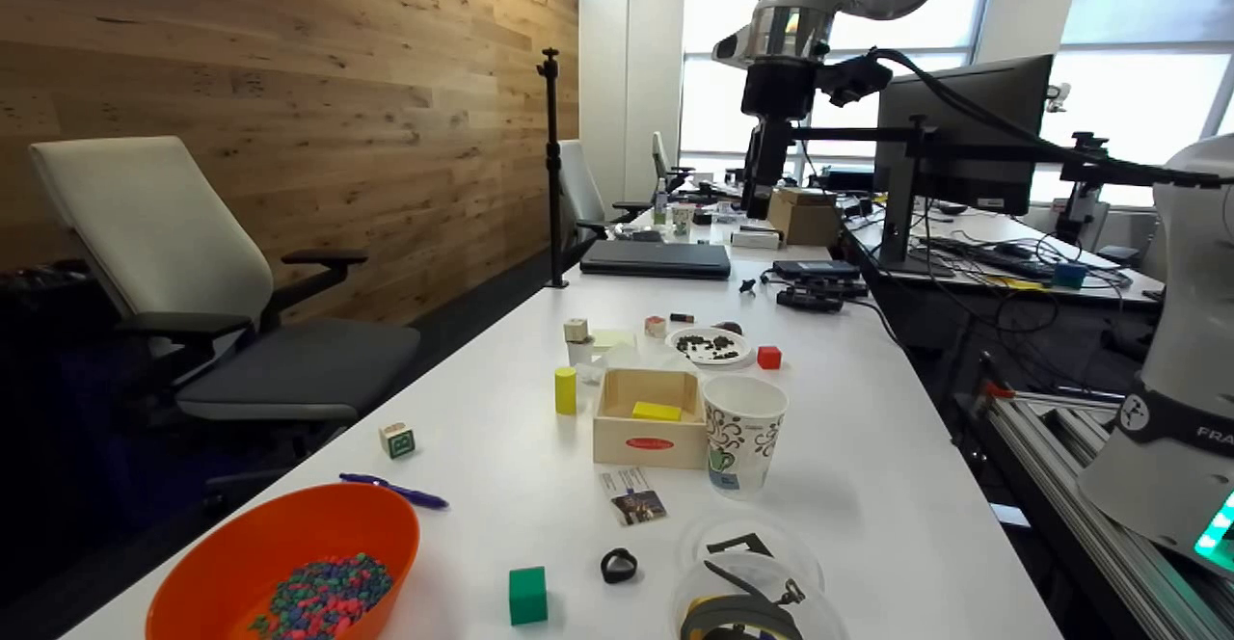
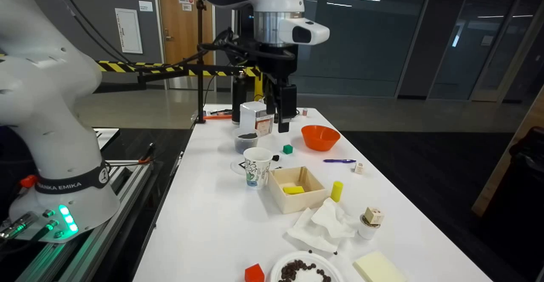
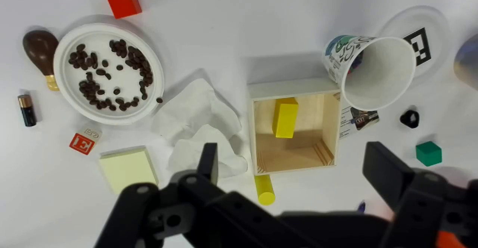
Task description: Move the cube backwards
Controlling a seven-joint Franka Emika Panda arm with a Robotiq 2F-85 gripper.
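A tiny dark-green cube does not show in any view; it is hidden or out of view. A larger, brighter green block (image 1: 527,595) stands near the orange bowl, also in an exterior view (image 2: 287,149) and at the right of the wrist view (image 3: 428,153). My gripper (image 3: 295,160) is open and empty, high above the table, also in both exterior views (image 1: 764,177) (image 2: 278,116). In the wrist view the wooden box (image 3: 295,169) with a yellow block (image 3: 285,119) in it shows between and beyond the fingers. The paper cup (image 3: 377,72) stands beside the box.
An orange bowl (image 1: 289,515) and purple pen (image 1: 395,491) lie near a letter block (image 1: 396,440). A yellow cylinder (image 3: 264,190) stands by the box. A crumpled napkin (image 3: 201,117), a plate of beans (image 3: 108,119), a red block (image 3: 124,3) and a yellow notepad (image 3: 129,167) lie farther along.
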